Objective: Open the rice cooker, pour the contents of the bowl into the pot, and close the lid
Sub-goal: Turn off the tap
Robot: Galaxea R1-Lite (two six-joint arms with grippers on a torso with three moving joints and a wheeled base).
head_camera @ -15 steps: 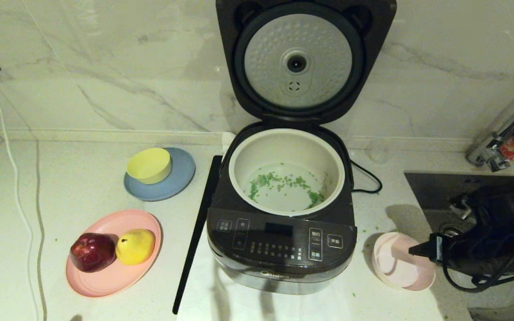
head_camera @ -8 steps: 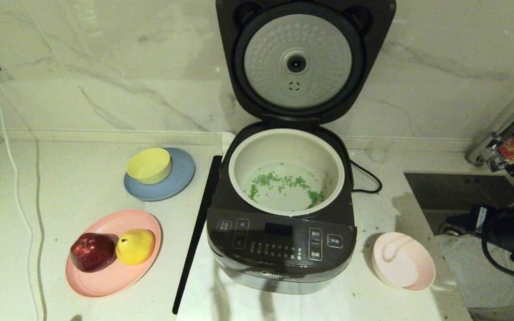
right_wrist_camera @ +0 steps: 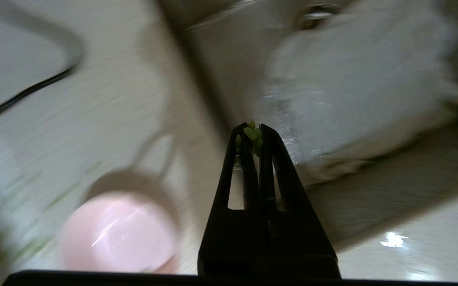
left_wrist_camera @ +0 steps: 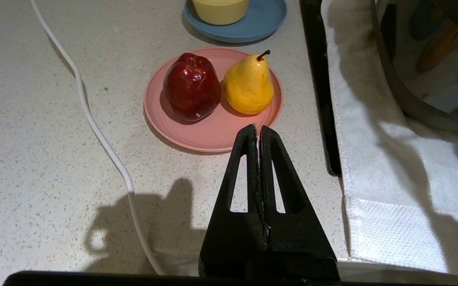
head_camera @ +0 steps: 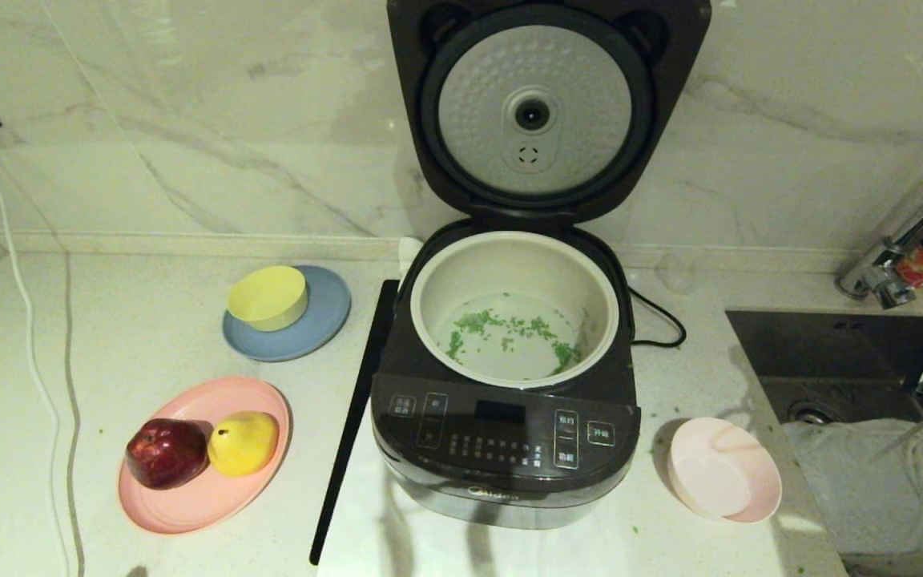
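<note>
A: What has moved?

B: In the head view, the right arm has drawn back from the bowl (head_camera: pixel 723 479) to the frame's right edge. The bowl sits near the countertop's (head_camera: pixel 149 320) front edge, right of the rice cooker (head_camera: pixel 509 437). The lid (head_camera: pixel 546 112) stands open; the contents (head_camera: pixel 509 332) lie in the pot (head_camera: pixel 513 308).

A: Left wrist view?

B: Left gripper (left_wrist_camera: pixel 258 129), fingers together, above the counter near 1 pink plate (left_wrist_camera: pixel 213 131).

A: Right wrist view?

B: Right gripper (right_wrist_camera: pixel 254 131), fingers together, green bits stuck at the tips.
</note>
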